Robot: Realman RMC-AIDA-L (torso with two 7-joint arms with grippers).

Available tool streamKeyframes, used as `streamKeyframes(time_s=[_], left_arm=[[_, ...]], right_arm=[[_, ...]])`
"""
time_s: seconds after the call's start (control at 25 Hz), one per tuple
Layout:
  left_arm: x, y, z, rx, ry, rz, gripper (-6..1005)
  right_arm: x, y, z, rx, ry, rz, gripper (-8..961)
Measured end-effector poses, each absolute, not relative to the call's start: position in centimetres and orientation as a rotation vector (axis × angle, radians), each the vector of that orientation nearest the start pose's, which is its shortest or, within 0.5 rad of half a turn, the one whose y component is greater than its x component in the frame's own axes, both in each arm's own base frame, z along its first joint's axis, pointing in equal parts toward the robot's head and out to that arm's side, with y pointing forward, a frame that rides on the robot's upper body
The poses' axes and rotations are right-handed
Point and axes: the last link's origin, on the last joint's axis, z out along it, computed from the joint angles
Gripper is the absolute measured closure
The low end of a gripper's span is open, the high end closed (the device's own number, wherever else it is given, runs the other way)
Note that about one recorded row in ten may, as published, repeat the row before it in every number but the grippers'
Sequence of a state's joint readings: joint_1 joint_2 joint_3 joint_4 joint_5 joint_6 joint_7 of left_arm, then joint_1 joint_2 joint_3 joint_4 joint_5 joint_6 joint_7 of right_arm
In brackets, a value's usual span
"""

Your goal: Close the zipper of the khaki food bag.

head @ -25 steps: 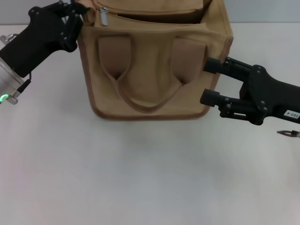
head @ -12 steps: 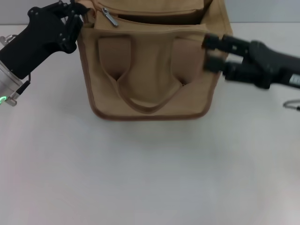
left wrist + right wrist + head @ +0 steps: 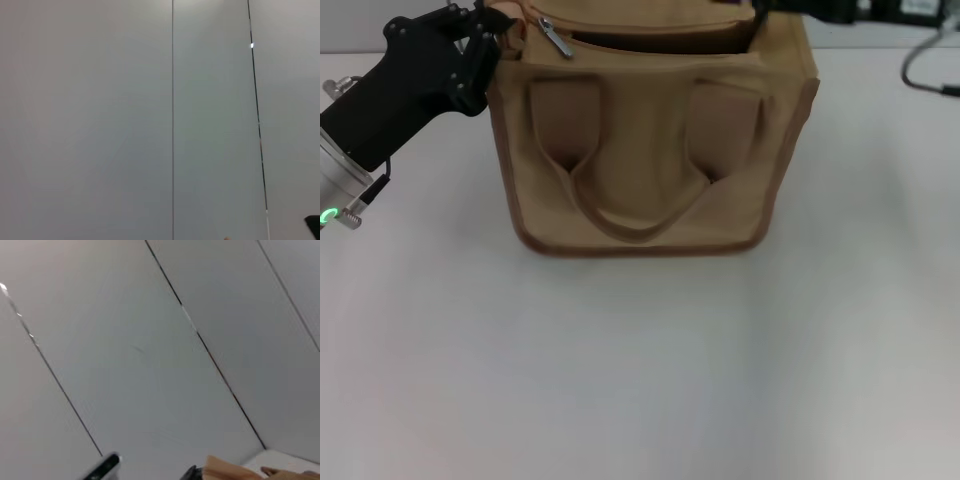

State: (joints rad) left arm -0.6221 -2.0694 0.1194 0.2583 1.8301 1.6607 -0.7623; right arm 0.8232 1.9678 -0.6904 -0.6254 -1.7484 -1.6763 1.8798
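Observation:
The khaki food bag [image 3: 650, 150] stands upright at the table's far middle, with its handle hanging down the front. Its zipper [image 3: 650, 40] lies open across the top, and the silver pull tab [image 3: 556, 38] sits near the left end. My left gripper [image 3: 492, 28] is shut on the bag's top left corner. My right gripper [image 3: 805, 8] is only a dark strip at the head view's upper edge, above the bag's top right corner. A bit of khaki fabric [image 3: 227, 472] shows in the right wrist view.
A white table [image 3: 640, 360] spreads in front of the bag. A dark cable [image 3: 925, 70] loops at the far right. Both wrist views show mostly grey wall panels [image 3: 100, 120].
My right arm has risen from the bag's right side to above its top right corner, mostly leaving the head view. The pull tab tipped over early on. My left gripper has kept its hold.

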Motion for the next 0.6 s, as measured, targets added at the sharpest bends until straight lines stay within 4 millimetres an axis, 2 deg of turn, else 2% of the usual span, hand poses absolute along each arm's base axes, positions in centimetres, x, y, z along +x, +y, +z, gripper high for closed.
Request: streamKeyframes(time_s=[0.12,0.16,0.24,0.36,0.6], left_arm=[[-24.3,34.6,2.1,-2.107,-0.224,-1.228,958],[-24.2,34.6,2.0,-2.108,-0.225,-1.231,958],[-24.2,34.6,2.0,-2.109,-0.228,-1.236,958],[-24.1,34.6,1.9,-2.110,-0.228,-1.243,958],[-24.1,34.5,1.9,-2.110,-0.226,-1.246,958]], right_arm=[[13.0,40.7,5.5,-2.807,0.875,1.081,324],[11.8,41.4,5.0,-2.843,0.896,0.997,345],[11.3,41.7,4.7,-2.856,0.908,0.960,388],[9.0,42.7,3.5,-2.909,0.968,0.778,453],[6.7,43.5,1.7,-2.921,0.976,0.612,584]])
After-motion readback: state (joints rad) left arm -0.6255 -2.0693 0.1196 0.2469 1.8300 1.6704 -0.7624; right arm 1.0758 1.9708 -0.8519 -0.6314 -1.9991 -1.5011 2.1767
